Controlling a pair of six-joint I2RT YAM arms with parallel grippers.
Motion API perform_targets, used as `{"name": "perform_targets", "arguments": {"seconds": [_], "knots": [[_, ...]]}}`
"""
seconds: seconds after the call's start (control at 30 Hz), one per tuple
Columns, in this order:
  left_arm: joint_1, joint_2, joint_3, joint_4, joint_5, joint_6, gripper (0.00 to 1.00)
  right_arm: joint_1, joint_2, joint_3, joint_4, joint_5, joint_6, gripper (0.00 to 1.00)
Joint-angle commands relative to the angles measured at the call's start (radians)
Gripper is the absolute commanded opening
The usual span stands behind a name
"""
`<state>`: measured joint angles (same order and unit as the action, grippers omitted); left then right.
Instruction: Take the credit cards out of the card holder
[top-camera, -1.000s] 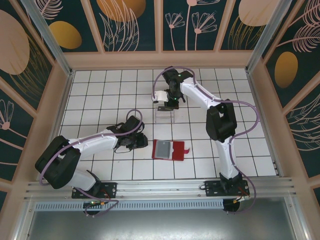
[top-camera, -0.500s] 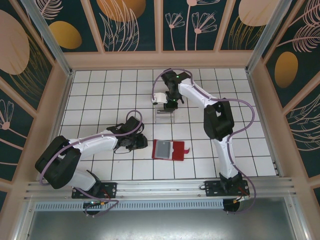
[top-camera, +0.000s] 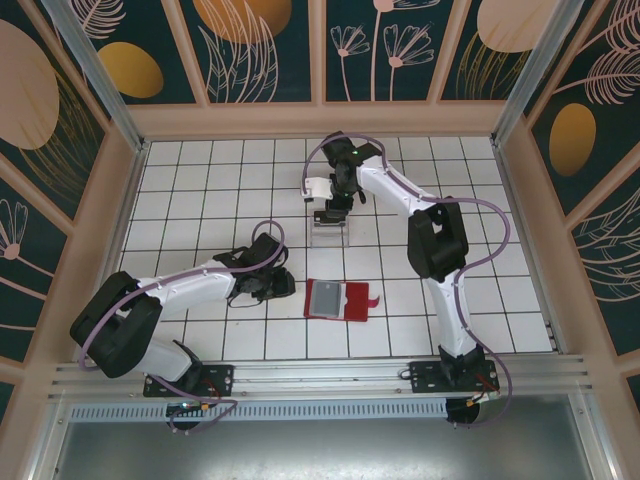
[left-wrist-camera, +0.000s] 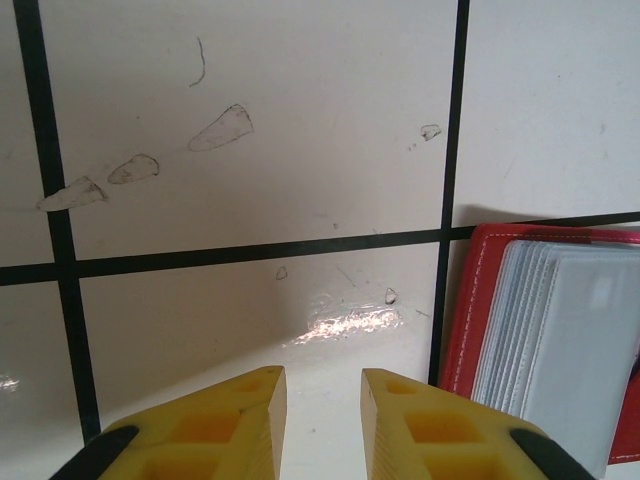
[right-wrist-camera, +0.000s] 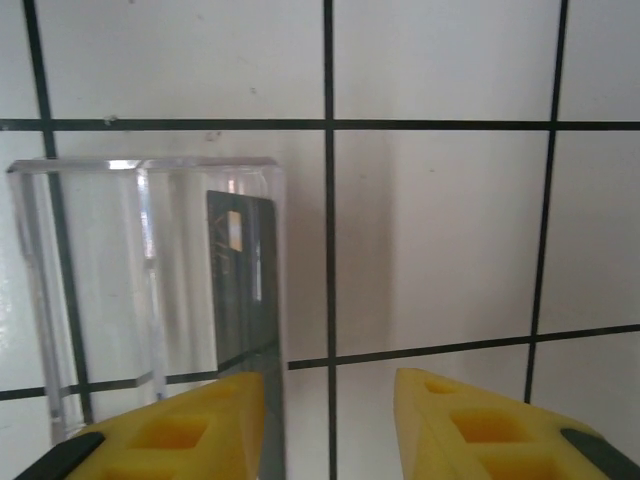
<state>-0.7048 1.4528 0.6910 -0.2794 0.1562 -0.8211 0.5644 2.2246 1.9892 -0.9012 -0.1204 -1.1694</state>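
- card holder: red, lying open and flat on the white tiled table, near the front edge between the two arm bases; we note its closing tab on the right side
- clear plastic card sleeves: a greyish stack seated in the holder's left half, edges fanned slightly
- left gripper: yellow fingers a little apart with nothing between them, low over the table just left of the holder
- clear plastic box: at mid-table, well apart from the holder
- dark credit card: upright inside the box, by its right-hand wall in the wrist view
- right gripper: jaws parted and gripping nothing, we find it over the box
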Motion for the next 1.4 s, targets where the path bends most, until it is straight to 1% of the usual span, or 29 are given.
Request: {"name": "perform_targets", "arguments": {"seconds": [0.0, 0.33, 0.43, 0.53, 0.63, 0.73, 0.8, 0.87, 0.97, 1.03, 1.13, 1.2, 1.27, 1.37], "knots": [[0.007, -0.017, -0.016, 0.014, 0.003, -0.012, 0.28, 0.01, -0.051, -0.004, 0.045, 0.043, 0.007, 0.4], [0.008, -0.014, -0.013, 0.017, 0.003, -0.011, 0.28, 0.014, -0.085, -0.053, 0.123, 0.091, 0.021, 0.42], [0.008, -0.02, -0.01, 0.017, 0.002, -0.008, 0.28, 0.014, -0.096, -0.052, 0.127, 0.074, 0.066, 0.42], [0.007, -0.023, -0.001, 0.019, 0.0, 0.001, 0.28, 0.013, -0.125, -0.066, 0.147, 0.036, 0.154, 0.42], [0.008, -0.025, 0.016, 0.023, 0.008, 0.02, 0.27, 0.013, -0.162, -0.099, 0.209, -0.005, 0.342, 0.4], [0.008, -0.018, 0.033, 0.037, 0.03, 0.04, 0.27, 0.011, -0.198, -0.135, 0.237, -0.079, 0.553, 0.37], [0.008, -0.013, 0.032, 0.062, 0.056, 0.049, 0.26, 0.017, -0.247, -0.211, 0.292, -0.099, 0.7, 0.34], [0.007, -0.006, 0.039, 0.079, 0.07, 0.056, 0.26, 0.022, -0.302, -0.307, 0.37, -0.094, 0.859, 0.32], [0.007, 0.013, 0.059, 0.083, 0.085, 0.07, 0.26, 0.029, -0.382, -0.434, 0.43, -0.086, 1.11, 0.32], [0.008, 0.026, 0.071, 0.082, 0.086, 0.075, 0.26, 0.027, -0.42, -0.488, 0.419, -0.08, 1.262, 0.29], [0.008, 0.042, 0.089, 0.074, 0.064, 0.062, 0.25, 0.038, -0.475, -0.568, 0.383, -0.067, 1.459, 0.21], [0.007, 0.029, 0.076, 0.098, 0.022, 0.021, 0.25, 0.049, -0.524, -0.628, 0.362, -0.079, 1.585, 0.21], [0.008, 0.019, 0.066, 0.127, 0.011, -0.003, 0.26, 0.064, -0.569, -0.692, 0.357, -0.084, 1.667, 0.21], [0.014, 0.033, 0.077, 0.129, 0.002, -0.012, 0.26, 0.116, -0.623, -0.755, 0.321, -0.016, 1.757, 0.22]]}}
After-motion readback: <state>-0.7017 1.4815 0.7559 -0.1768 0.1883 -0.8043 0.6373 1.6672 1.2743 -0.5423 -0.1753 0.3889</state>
